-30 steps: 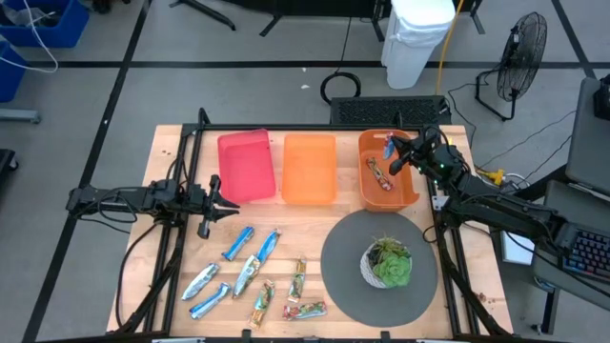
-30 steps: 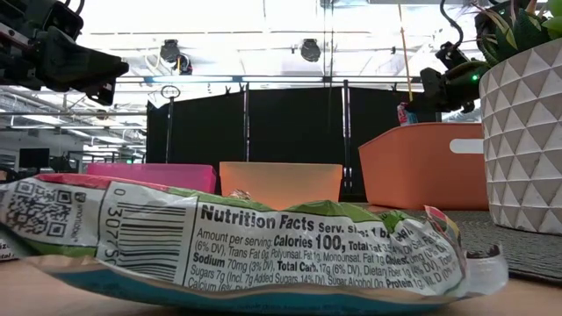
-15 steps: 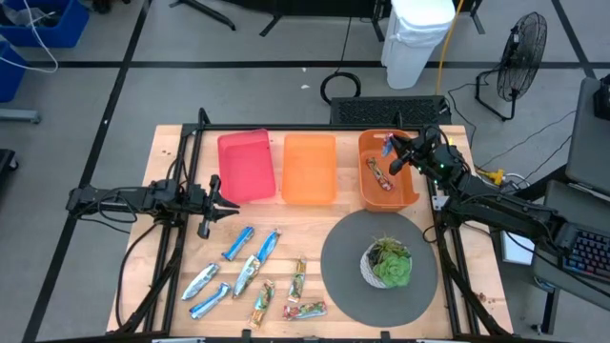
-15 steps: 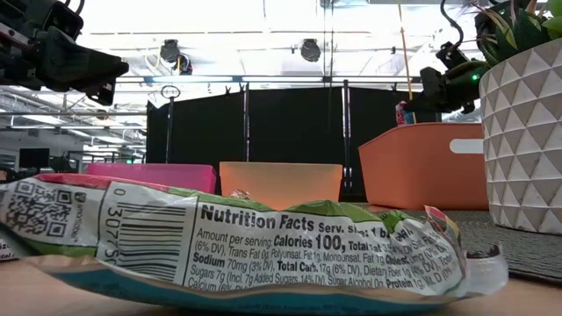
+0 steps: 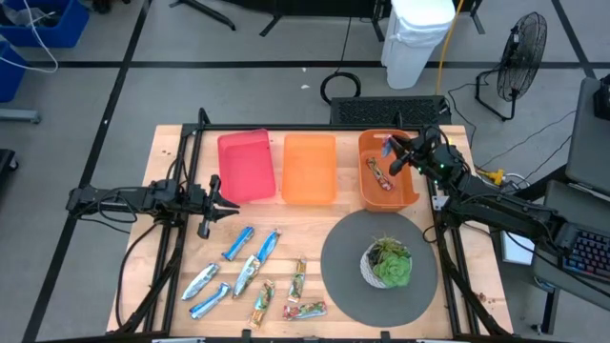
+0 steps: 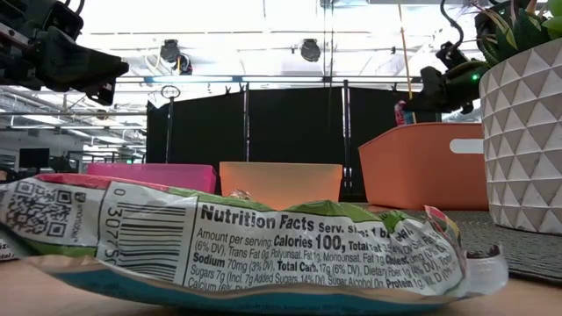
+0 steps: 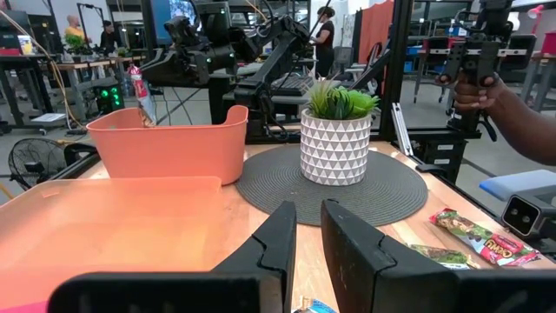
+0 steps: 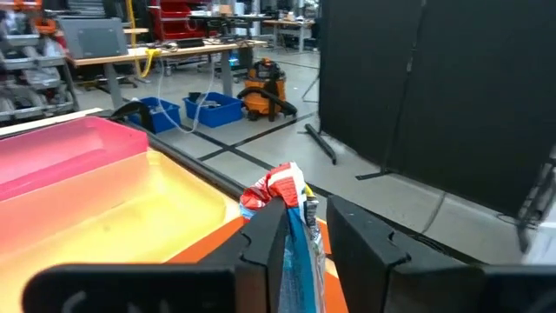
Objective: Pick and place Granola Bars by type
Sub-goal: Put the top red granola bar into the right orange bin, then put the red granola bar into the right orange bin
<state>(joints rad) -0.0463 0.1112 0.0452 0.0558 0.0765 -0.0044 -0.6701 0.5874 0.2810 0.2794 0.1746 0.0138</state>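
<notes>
Several granola bars lie flat at the table's near left, blue ones (image 5: 238, 243) and green-gold ones (image 5: 298, 278); one lies right before the low camera (image 6: 237, 237). At the far edge stand a pink bin (image 5: 246, 167), a light orange bin (image 5: 309, 169) and a deeper orange bin (image 5: 386, 191) with a bar (image 5: 379, 174) on its floor. My right gripper (image 5: 396, 151) hangs level over the deep bin's far end, opening on a red-and-blue bar (image 8: 282, 196). My left gripper (image 7: 308, 235) waits at the left, slightly open, touching nothing. My right gripper has the red-and-blue granola bar between its two fingers, whose ends hide its lower part (image 8: 295, 230). The fingers come level from the table's right side. The bar stands upright, its crimped upper end (image 8: 280, 184) above the fingers, lifted clear over the deep orange bin.
A potted plant (image 5: 389, 263) in a white pot stands on a round grey mat (image 5: 343, 276) at the near right. A black frame rail (image 5: 191, 171) runs along the table's left side. A person's hand (image 7: 486, 91) shows beyond the table in the left wrist view.
</notes>
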